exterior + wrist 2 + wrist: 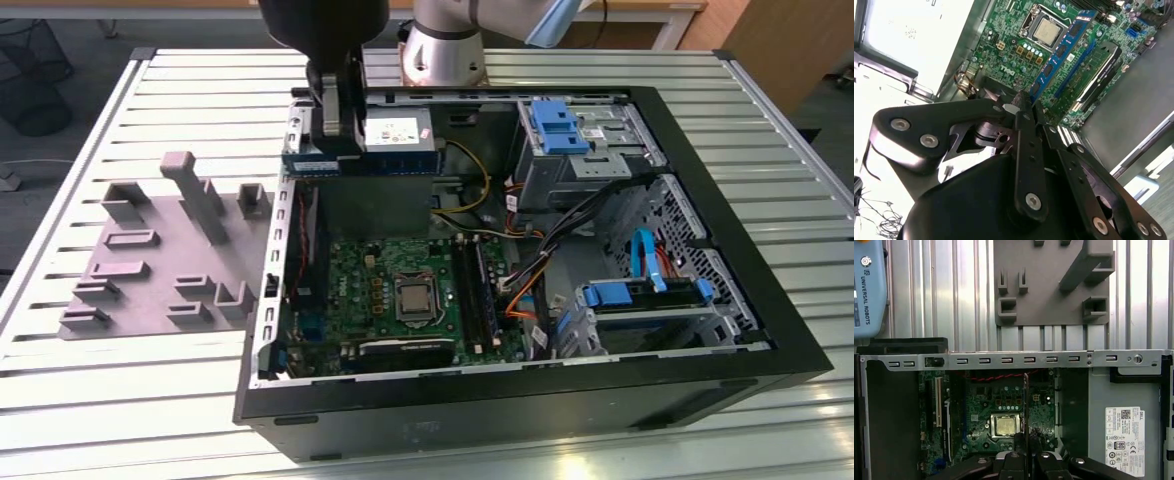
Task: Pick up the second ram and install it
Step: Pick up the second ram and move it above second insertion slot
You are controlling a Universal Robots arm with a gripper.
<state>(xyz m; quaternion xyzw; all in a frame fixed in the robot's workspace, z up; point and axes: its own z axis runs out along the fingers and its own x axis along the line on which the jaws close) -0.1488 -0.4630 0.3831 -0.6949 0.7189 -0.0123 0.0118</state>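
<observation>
Open room above the motherboard [400, 290], hemmed by case walls [534, 385].

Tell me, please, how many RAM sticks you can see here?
2. The second ram is held in the end effector above the open case; another RAM stick sits in the motherboard beside the processor. Others may be hidden.

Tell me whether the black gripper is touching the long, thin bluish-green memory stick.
Touching. In the exterior view the gripper clamps the memory stick by its top edge, holding it above the open case.
</observation>
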